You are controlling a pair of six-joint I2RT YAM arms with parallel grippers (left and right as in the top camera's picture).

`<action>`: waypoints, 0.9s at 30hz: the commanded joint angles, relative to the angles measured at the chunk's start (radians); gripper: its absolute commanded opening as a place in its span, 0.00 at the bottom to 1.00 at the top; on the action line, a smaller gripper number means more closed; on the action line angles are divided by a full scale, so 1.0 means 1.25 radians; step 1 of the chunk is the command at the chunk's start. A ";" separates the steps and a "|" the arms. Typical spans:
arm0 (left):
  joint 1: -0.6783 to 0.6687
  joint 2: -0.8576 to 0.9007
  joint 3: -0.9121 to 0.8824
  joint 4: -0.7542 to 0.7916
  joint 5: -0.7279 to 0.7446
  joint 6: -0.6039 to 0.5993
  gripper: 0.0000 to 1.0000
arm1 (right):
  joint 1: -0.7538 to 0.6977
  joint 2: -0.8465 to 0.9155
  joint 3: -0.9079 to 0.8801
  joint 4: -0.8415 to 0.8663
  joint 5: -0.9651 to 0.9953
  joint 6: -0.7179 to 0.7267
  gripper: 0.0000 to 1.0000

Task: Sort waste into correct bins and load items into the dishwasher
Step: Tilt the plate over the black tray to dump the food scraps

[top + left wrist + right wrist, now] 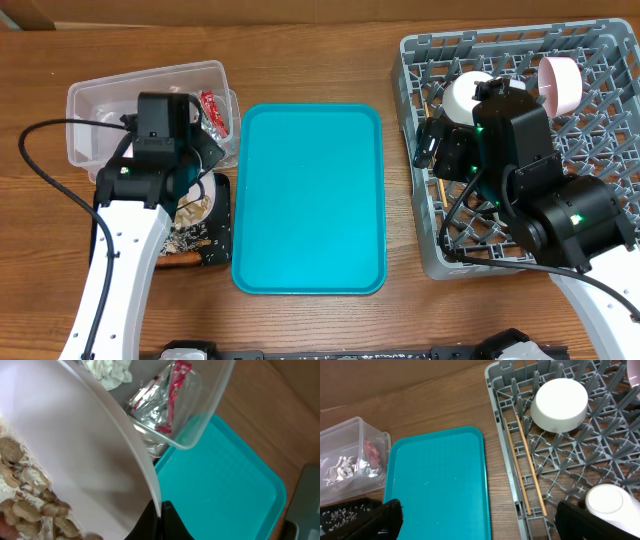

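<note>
My left gripper (161, 512) is shut on the rim of the white round plate (85, 450), holding it tilted. Beige food scraps (20, 495) lie on the plate. In the overhead view the left gripper (203, 165) and plate (198, 203) are over the shallow black tray (222, 250), which holds scraps (185, 240) and an orange piece (180, 261). The clear tub (100, 100) holds the red packet (175, 385) and the silvery wrapper (150, 407). My right gripper (480, 525) is open and empty by the grey dish rack's (610, 60) left edge. The chopsticks (525, 470), white bowl (559, 404), pink bowl (562, 80) and small white cup (605, 502) sit in the rack.
A large teal serving tray (310, 200) lies between the bins and the rack, with only a few crumbs on it. Bare wooden table (300, 50) shows behind it. A black cable (40, 170) loops left of my left arm.
</note>
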 commanded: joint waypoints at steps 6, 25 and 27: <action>0.084 -0.044 -0.088 0.072 0.142 0.067 0.04 | -0.002 -0.002 0.005 0.004 0.008 0.002 1.00; 0.306 -0.272 -0.302 0.145 0.466 0.225 0.04 | -0.002 -0.002 0.005 0.004 0.008 0.002 1.00; 0.338 -0.273 -0.331 0.173 0.544 0.255 0.05 | -0.002 -0.002 0.005 0.004 0.008 0.002 1.00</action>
